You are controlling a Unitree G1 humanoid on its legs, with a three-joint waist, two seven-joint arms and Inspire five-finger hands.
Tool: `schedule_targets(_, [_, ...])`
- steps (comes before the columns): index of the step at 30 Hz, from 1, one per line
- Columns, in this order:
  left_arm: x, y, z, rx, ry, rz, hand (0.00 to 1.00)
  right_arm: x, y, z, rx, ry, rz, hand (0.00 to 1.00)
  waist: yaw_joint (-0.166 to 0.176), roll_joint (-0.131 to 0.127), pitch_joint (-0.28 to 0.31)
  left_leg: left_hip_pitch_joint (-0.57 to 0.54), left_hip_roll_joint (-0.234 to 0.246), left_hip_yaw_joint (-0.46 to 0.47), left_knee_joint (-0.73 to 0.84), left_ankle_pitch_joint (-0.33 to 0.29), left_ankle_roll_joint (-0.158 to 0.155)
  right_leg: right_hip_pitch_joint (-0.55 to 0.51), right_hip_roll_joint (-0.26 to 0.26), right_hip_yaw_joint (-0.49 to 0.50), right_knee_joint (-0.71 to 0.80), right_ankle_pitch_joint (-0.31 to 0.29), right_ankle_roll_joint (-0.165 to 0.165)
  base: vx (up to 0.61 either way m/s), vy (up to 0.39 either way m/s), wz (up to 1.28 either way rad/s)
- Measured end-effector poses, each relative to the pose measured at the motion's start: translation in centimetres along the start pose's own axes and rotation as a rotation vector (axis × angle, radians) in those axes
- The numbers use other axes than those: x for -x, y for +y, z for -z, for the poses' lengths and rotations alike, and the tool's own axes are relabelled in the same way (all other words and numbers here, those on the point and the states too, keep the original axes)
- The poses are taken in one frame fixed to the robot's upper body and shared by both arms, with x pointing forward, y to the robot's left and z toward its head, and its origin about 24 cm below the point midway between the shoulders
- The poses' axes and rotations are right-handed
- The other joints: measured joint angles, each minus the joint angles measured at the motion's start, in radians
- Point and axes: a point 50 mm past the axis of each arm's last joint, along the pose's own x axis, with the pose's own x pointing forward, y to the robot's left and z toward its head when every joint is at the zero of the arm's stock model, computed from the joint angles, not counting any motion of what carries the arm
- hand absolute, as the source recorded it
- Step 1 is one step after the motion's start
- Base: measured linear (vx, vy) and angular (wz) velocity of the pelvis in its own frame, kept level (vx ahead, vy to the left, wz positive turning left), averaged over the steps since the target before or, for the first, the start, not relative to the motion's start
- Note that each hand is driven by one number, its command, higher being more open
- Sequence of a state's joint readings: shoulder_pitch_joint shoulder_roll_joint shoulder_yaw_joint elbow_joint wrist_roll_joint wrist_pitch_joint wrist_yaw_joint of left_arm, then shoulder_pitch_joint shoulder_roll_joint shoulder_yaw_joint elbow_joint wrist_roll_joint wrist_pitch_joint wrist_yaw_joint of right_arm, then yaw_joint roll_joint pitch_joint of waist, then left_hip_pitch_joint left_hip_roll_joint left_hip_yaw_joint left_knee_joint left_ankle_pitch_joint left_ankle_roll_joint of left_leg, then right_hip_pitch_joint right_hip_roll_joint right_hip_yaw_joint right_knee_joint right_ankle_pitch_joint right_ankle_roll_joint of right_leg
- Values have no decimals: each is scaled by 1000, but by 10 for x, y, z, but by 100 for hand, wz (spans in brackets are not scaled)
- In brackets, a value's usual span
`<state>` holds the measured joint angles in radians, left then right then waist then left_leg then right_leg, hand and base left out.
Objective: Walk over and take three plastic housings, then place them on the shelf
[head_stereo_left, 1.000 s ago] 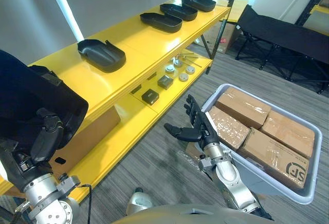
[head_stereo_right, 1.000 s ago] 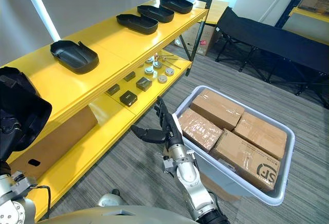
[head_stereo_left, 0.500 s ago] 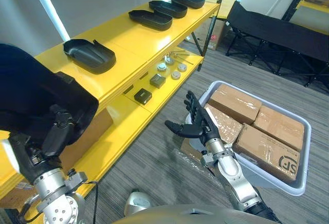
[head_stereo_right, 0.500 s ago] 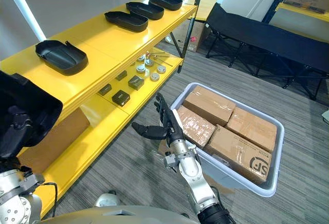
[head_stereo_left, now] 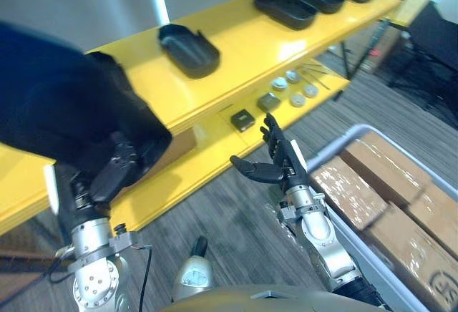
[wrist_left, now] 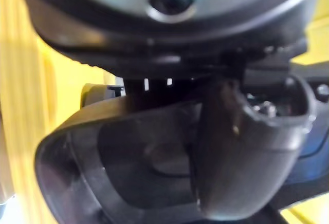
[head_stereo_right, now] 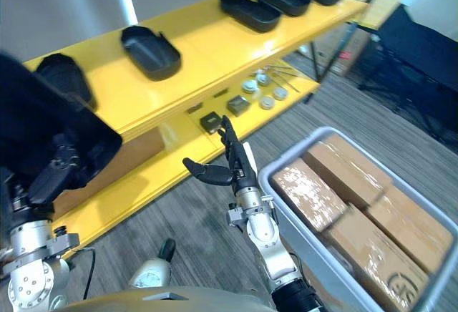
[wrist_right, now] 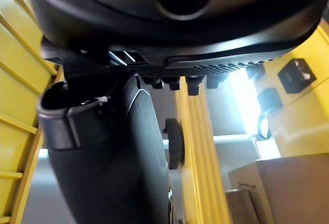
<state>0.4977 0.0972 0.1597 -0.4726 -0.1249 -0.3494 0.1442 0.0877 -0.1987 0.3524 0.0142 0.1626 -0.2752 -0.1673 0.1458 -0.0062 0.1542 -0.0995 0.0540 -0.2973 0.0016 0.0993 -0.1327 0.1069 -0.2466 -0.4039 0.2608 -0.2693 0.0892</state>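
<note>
My left hand (head_stereo_left: 107,179) is at the lower left, shut on a large black plastic housing (head_stereo_left: 64,111) held up in front of the yellow shelf (head_stereo_left: 243,47). In the left wrist view its thumb (wrist_left: 236,147) curls over the housing's rim (wrist_left: 77,147). Several more black housings lie on the shelf top, the nearest (head_stereo_left: 187,49) by the held one and others (head_stereo_left: 285,10) further along. My right hand (head_stereo_left: 275,165) is open, fingers straight, above the floor beside the lower shelf board, holding nothing.
Small dark blocks (head_stereo_left: 243,119) and white round parts (head_stereo_left: 293,77) lie on the lower shelf board. A grey bin (head_stereo_left: 333,146) of cardboard boxes (head_stereo_left: 351,190) stands on the floor to the right. A black folding cot (head_stereo_right: 422,47) stands further right.
The whole view has swung, so the shelf looks closer and the bin sits further right. My left hand still holds the housing and my right hand stays open.
</note>
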Motion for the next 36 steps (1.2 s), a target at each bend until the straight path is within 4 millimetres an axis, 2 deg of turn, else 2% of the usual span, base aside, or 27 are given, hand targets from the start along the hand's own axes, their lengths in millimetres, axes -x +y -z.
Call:
schedule_targets(1, [-4, -4, -1, 6, -15, 51, 0, 2, -2, -3, -13, -18, 24, 100, -1, 3, 0, -8, -13, -24, -11, 16, -3, 6, 0, 1, 6, 1, 7, 60, -116, 90])
schedule_targets(4, [-12, -15, -5, 20, -57, 137, 0, 1, -10, -8, -9, -54, 63, 100, -19, -2, 3, -35, -31, -21, -15, 51, 3, 21, 4, -1, 7, 25, 43, 45, -23, 87])
schedule_targets(6, [-12, -16, -5, 23, -56, 143, 0, -2, -14, -12, -3, -77, 71, 100, -7, -9, 4, -30, -29, -9, -16, 52, 3, 32, 7, -3, -7, 27, 47, -20, -15, 7])
schedule_targets(8, [-12, -16, -5, 23, -55, 143, 0, -6, -16, -17, 0, -102, 72, 100, -10, -6, 6, -32, -27, -4, -16, 54, 3, 34, 10, -3, -21, 27, 48, -46, -14, -9])
schedule_targets(11, [-11, -20, -4, 39, -49, 149, 0, -7, -23, -19, 17, -111, 93, 100, -15, 13, 25, -36, -21, 7, -13, 62, 8, 33, 16, -3, -32, 26, 49, -92, 0, -8])
schedule_targets(15, [-8, -25, 0, 59, -27, 164, 0, -6, -37, -21, 30, -120, 151, 100, -38, 40, 70, -75, -11, 53, 9, 69, 39, -3, 14, -12, 7, 11, 50, -145, 32, 10])
schedule_targets(16, [-7, -25, 4, 56, -14, 157, 0, -6, -39, -22, 31, -123, 163, 100, -41, 42, 92, -75, -11, 73, 13, 73, 45, -6, 5, -16, 28, 2, 50, -109, 33, 20])
schedule_targets(20, [-5, -23, 14, 58, 34, 100, 0, -3, -42, -34, 31, -208, 209, 100, -41, 30, 118, -122, -21, 145, 40, 86, 64, -62, -39, -25, 114, -32, 59, -66, 41, 19])
schedule_targets(21, [-5, -22, 14, 60, 33, 65, 0, -7, -41, -43, 45, -277, 229, 100, -37, 18, 142, -140, -37, 157, 88, 63, 70, -77, -63, -16, 152, -47, 65, -21, 84, -7])
schedule_targets(23, [-5, -20, 14, 61, 35, 16, 0, -15, -40, -59, 23, -389, 248, 100, -28, 13, 165, -176, -51, 181, 209, -2, 65, -79, -87, 1, 186, -57, 81, 7, 86, -22])
schedule_targets(24, [-6, -18, 14, 60, 33, -6, 0, -21, -38, -71, 17, -461, 264, 100, -18, 15, 173, -191, -54, 199, 300, -59, 67, -62, -97, 14, 194, -67, 83, 28, 76, -29])
schedule_targets(25, [-6, -17, 14, 59, 30, -12, 0, -22, -37, -78, 21, -498, 268, 100, -13, 16, 178, -192, -54, 209, 341, -87, 70, -47, -101, 21, 194, -72, 82, 102, 189, -36])
schedule_targets(26, [-8, -11, 11, 40, 15, -29, 0, -22, -34, -97, 7, -603, 252, 100, -7, 15, 176, -190, -59, 236, 434, -164, 81, 9, -110, 21, 162, -76, 84, 91, 163, -22])
schedule_targets(27, [-8, -10, 11, 36, 10, -31, 0, -21, -33, -100, 3, -620, 249, 100, -5, 13, 174, -189, -60, 241, 442, -171, 86, 19, -113, 20, 152, -75, 82, 147, 232, -16])
schedule_targets(28, [-10, -5, 7, 20, -10, -38, 0, -18, -32, -110, -9, -684, 240, 100, -1, 3, 157, -187, -63, 263, 468, -205, 100, 53, -113, 11, 111, -58, 54, 230, 200, -2])
schedule_targets(29, [-14, -2, 3, 13, -37, -47, 0, -15, -32, -119, -12, -744, 229, 100, 0, 9, 144, -187, -64, 263, 478, -230, 104, 29, -117, 30, 185, -4, -16, 258, 262, 5])
schedule_targets(30, [-18, 0, 0, 7, -58, -49, 0, -15, -32, -121, -19, -767, 223, 100, -1, 9, 135, -176, -66, 259, 468, -234, 112, -25, -132, 49, 280, 57, -58, 255, 273, 6])
schedule_targets(31, [-21, 3, -3, -4, -77, -49, 0, -15, -31, -123, -24, -776, 217, 100, 2, 1, 128, -157, -70, 263, 444, -235, 121, -71, -149, 73, 357, 123, -79, 147, 212, 3])
schedule_targets(32, [-22, 6, -5, -16, -89, -50, 0, -16, -30, -123, -25, -781, 205, 100, 2, -6, 125, -139, -75, 263, 423, -234, 127, -98, -162, 88, 403, 173, -82, 245, 188, 5])
schedule_targets(33, [-26, 11, -9, -39, -113, -49, 0, -18, -27, -126, -24, -797, 178, 100, -4, -10, 121, -85, -79, 247, 372, -224, 158, -154, -185, 124, 503, 272, -76, 248, 95, 11])
schedule_targets(35, [-28, 15, -12, -46, -127, -61, 0, -23, -24, -132, -2, -822, 131, 100, -7, 4, 120, -35, -73, 232, 342, -231, 172, -188, -165, 127, 560, 177, -71, 286, 110, 18])
schedule_targets(36, [-31, 15, -13, -21, -138, -68, 0, -27, -23, -140, 24, -860, 92, 100, -10, 18, 109, -10, -64, 212, 320, -233, 174, -210, -121, 122, 513, 122, -61, 302, 117, 41])
